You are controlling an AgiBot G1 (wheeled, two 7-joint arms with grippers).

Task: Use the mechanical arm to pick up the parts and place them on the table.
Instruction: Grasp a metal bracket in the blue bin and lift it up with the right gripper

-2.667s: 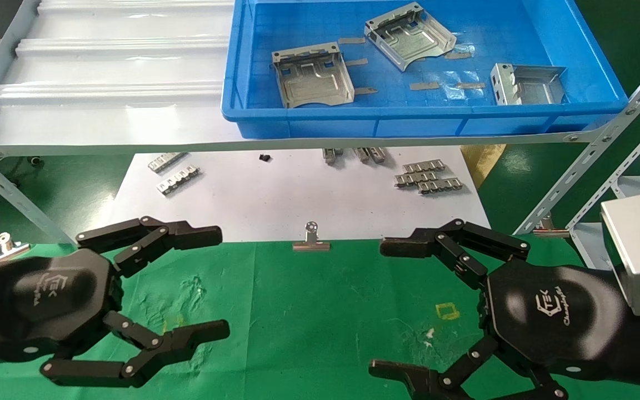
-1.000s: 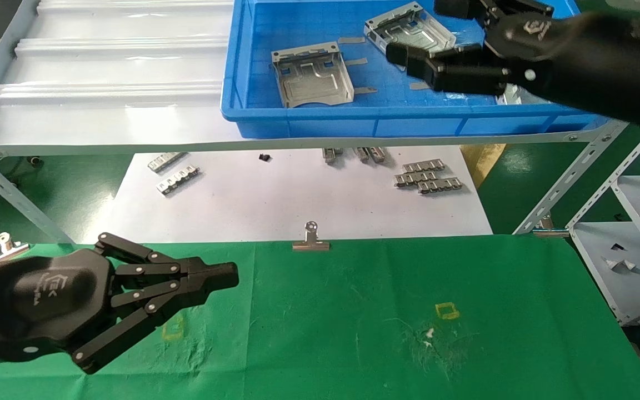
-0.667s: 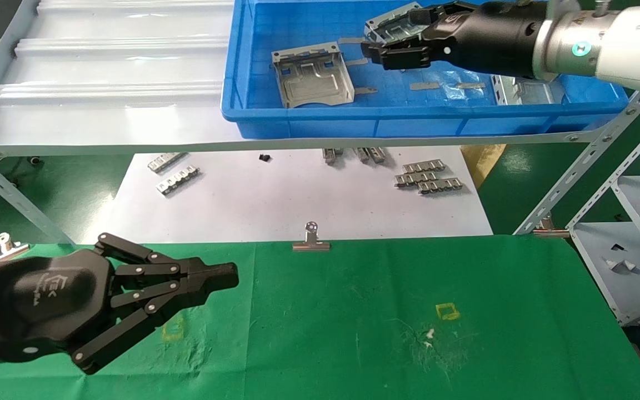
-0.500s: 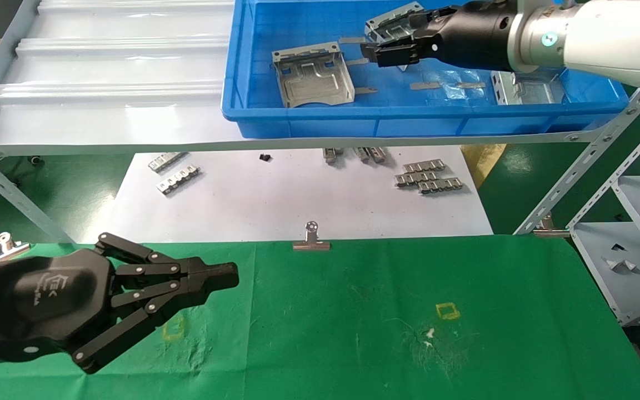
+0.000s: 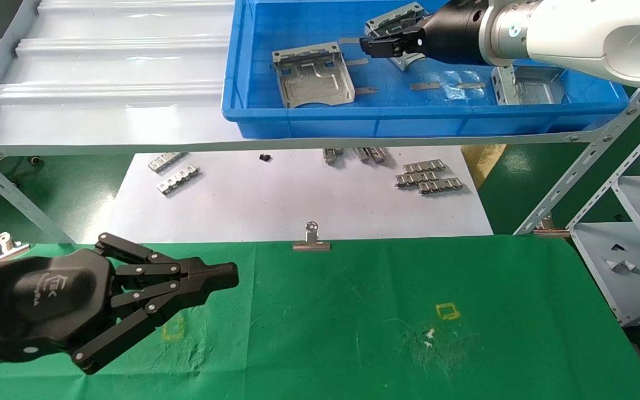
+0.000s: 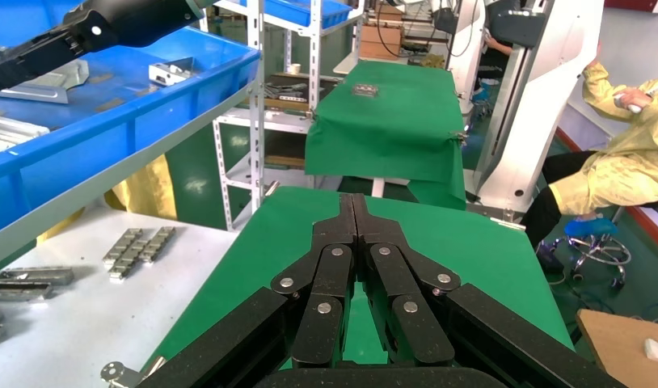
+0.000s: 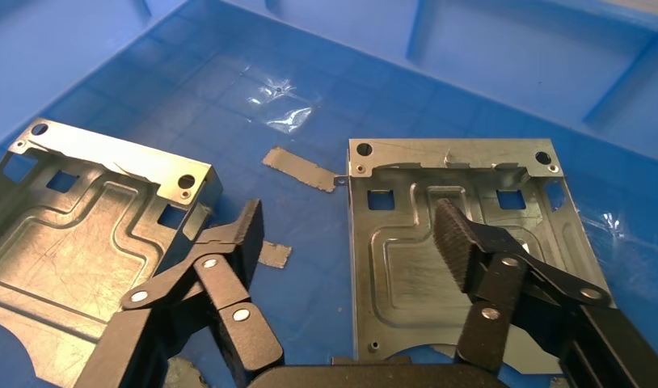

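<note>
Right wrist view has the right gripper spread wide over a stamped metal plate in the blue bin. One finger hangs off its edge, so closing could just shove it sideways. Left gripper is pinched closed over the table.

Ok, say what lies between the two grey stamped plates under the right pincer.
Right wrist view: a flat grey metal strip on the blue tray floor, plus one finger of the right pincer.

Three grey flanged parts lie flat in the blue tray.
</note>
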